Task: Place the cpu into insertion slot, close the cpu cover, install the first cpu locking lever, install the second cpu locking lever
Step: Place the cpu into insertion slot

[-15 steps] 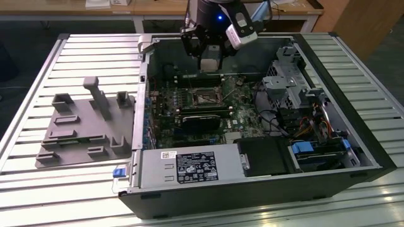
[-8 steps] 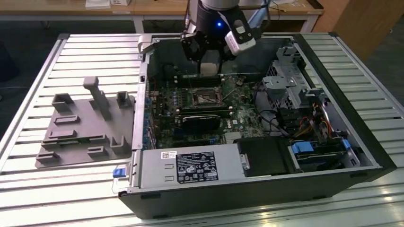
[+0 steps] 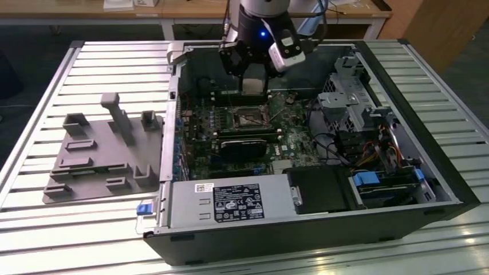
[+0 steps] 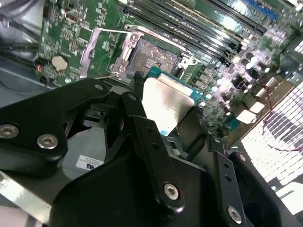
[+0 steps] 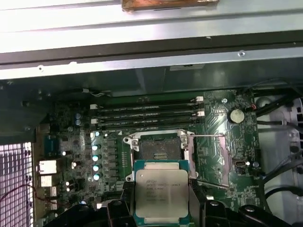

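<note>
- cpu: is hanging with its silver-grey top facing the camera and its green edge showing, overlapping the near rim of the insertion slot.
- gripper: its black fingers are gripping the cpu by two opposite edges.
- insertion slot: is sitting uncovered, its dark centre showing inside the metal rim.
- cpu cover: is lying swung open just beside the slot, near the coin battery.
- memory slots: are running in parallel rows along the slot's far side from the cpu.
- circuit board: is lying inside the grey metal case.
</note>
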Action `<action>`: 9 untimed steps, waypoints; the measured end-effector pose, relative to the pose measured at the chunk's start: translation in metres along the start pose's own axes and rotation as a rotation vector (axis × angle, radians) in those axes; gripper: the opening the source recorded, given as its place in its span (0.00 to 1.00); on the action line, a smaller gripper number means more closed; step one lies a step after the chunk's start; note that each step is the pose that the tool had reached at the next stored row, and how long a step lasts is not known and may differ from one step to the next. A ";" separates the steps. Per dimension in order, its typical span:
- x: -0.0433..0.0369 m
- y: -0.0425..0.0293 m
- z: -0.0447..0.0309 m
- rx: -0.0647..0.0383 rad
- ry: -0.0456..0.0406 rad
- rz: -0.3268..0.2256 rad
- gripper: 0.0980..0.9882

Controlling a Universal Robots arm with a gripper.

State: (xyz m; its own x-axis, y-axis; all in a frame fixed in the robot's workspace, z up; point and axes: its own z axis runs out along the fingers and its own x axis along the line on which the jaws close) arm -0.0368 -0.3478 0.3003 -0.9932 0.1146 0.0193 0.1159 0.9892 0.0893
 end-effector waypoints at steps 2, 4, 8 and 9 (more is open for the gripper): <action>0.0000 -0.0001 0.0011 -0.001 -0.0033 0.036 0.49; -0.0001 -0.0002 0.0021 -0.001 -0.0066 0.073 0.49; -0.0001 -0.0004 0.0042 -0.003 -0.0130 0.145 0.49; -0.0001 -0.0004 0.0047 -0.003 -0.0146 0.163 0.49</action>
State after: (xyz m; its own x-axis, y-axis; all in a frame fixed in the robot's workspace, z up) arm -0.0368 -0.3478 0.2955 -0.9613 0.2747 0.0193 0.2753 0.9572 0.0894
